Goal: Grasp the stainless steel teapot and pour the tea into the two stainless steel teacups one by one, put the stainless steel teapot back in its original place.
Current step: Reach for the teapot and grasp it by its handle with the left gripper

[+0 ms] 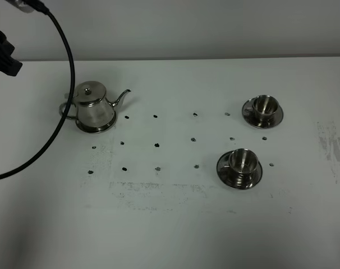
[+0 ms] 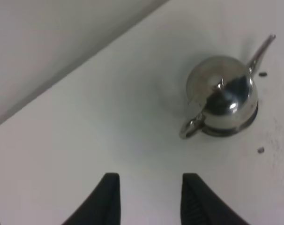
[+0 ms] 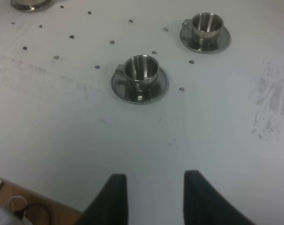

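Note:
The stainless steel teapot (image 1: 92, 107) stands upright at the table's left, spout pointing right; it also shows in the left wrist view (image 2: 222, 96). Two stainless steel teacups on saucers stand at the right: the far one (image 1: 263, 109) and the near one (image 1: 241, 163). The right wrist view shows both, near cup (image 3: 141, 70) and far cup (image 3: 206, 26). My left gripper (image 2: 149, 197) is open and empty, above the table, short of the teapot's loop handle. My right gripper (image 3: 153, 194) is open and empty near the table's front edge, short of the near cup.
The white table (image 1: 170, 224) carries a grid of small dark dots (image 1: 157, 145) between pot and cups, and scuff marks (image 1: 332, 147) at the right. The left arm's black cable (image 1: 58, 123) arcs over the table's left side. A wall stands behind.

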`<action>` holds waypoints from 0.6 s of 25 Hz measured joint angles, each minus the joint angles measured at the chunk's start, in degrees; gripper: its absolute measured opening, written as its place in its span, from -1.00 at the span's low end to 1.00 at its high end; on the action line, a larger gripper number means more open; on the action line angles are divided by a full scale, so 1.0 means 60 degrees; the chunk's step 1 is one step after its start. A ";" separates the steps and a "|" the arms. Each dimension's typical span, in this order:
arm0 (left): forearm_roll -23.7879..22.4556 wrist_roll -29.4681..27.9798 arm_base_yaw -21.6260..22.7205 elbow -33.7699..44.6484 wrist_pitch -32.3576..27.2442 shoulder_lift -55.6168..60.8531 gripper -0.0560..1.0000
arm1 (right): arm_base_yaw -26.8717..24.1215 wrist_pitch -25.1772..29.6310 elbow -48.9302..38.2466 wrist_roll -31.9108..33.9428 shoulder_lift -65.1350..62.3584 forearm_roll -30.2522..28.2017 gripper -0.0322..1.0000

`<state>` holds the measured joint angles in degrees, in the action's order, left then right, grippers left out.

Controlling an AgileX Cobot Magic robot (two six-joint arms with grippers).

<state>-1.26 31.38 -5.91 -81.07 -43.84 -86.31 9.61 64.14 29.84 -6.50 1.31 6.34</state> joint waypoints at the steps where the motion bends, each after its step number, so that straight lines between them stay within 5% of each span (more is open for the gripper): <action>1: 0.0000 0.0238 0.0000 -0.0179 -0.0138 -0.0221 -0.29 | 0.0000 0.0000 0.0000 0.0000 0.0000 0.0000 -0.34; 5: 0.0076 0.1553 0.0000 -0.0585 -0.0276 -0.0950 -0.30 | 0.0000 0.0000 0.0000 0.0000 0.0000 0.0000 -0.34; 15: 0.1667 0.4831 0.0000 -0.0640 -0.0258 -0.1698 -0.24 | 0.0000 0.0000 0.0000 0.0009 0.0000 0.0000 -0.34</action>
<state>8.74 60.36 -5.91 -84.91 -45.39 -96.50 9.61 64.14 29.84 -6.45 1.31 6.34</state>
